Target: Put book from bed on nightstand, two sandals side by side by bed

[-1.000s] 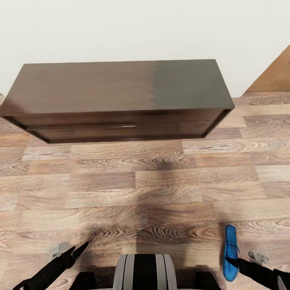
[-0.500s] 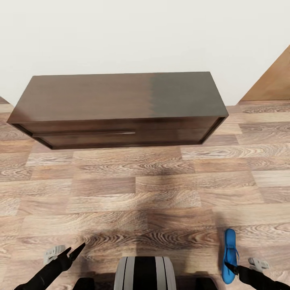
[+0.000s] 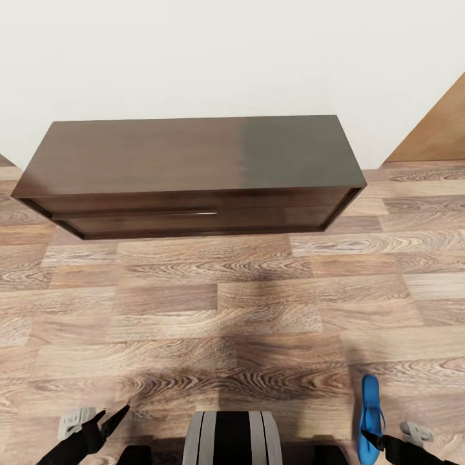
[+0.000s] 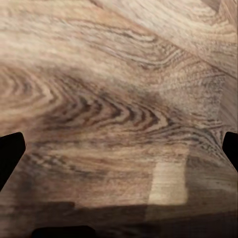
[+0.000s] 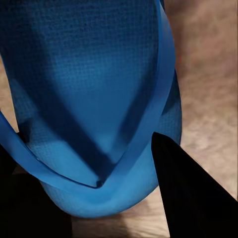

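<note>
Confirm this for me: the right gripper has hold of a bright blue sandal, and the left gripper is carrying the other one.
The left half is wrong. The left gripper carries nothing: the left wrist view shows its fingers spread apart with bare wood floor between them. The right gripper does have hold of the blue sandal, seen close up in the right wrist view.

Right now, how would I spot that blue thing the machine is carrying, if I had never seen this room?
Find the long dark wood cabinet against the white wall, then come down across the wood floor toward the robot's right arm. There the right gripper grips a flat sandal, bright blue amid all the brown.
</note>
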You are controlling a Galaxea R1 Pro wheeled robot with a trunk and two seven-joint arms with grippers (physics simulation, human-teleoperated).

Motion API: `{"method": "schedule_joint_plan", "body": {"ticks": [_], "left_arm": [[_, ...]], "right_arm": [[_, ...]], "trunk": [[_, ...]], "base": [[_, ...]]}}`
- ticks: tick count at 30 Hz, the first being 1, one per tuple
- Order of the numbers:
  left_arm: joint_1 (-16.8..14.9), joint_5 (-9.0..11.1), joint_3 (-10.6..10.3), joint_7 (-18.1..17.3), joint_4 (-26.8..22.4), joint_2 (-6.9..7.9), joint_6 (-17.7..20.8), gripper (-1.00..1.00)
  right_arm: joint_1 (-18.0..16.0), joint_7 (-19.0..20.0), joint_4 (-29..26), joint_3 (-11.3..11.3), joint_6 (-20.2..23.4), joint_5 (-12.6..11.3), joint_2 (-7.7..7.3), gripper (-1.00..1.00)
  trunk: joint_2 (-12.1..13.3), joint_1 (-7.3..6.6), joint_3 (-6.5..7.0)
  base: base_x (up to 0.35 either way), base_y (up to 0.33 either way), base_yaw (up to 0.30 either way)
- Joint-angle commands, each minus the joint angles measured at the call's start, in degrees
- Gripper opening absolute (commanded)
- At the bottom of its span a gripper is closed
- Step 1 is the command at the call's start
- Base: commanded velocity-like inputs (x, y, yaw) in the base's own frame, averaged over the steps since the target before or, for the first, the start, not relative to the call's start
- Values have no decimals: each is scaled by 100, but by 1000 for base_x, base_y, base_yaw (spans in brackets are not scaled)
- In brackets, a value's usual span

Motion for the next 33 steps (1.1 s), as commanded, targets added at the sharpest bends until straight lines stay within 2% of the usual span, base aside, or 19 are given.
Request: {"method": "schedule_joint_plan", "body": {"ticks": [1,4,16,17,33], "left_arm": [[30,60,4,-11,-5,1,63,100],[32,59,4,-12,-6,1,85,100],[32,52,4,-13,-9,0,97,100],[32,51,4,-13,-11,0,97,100],[32,50,4,-13,-11,1,91,100]], "right_arm": [[-4,38,27,-49,47,26,5,-100],[-3,42,125,-51,50,22,5,-100],[-2,44,512,-51,51,7,5,-100],[-3,44,906,-53,51,4,4,-100],[-3,46,906,-52,51,-8,4,-100]], "trunk": [[-1,-1,-2],[-1,-1,-2],[15,-31,263],[16,-34,286],[37,-75,640]], "base": [[0,0,0],[0,0,0],[0,0,0],[0,0,0],[0,0,0]]}}
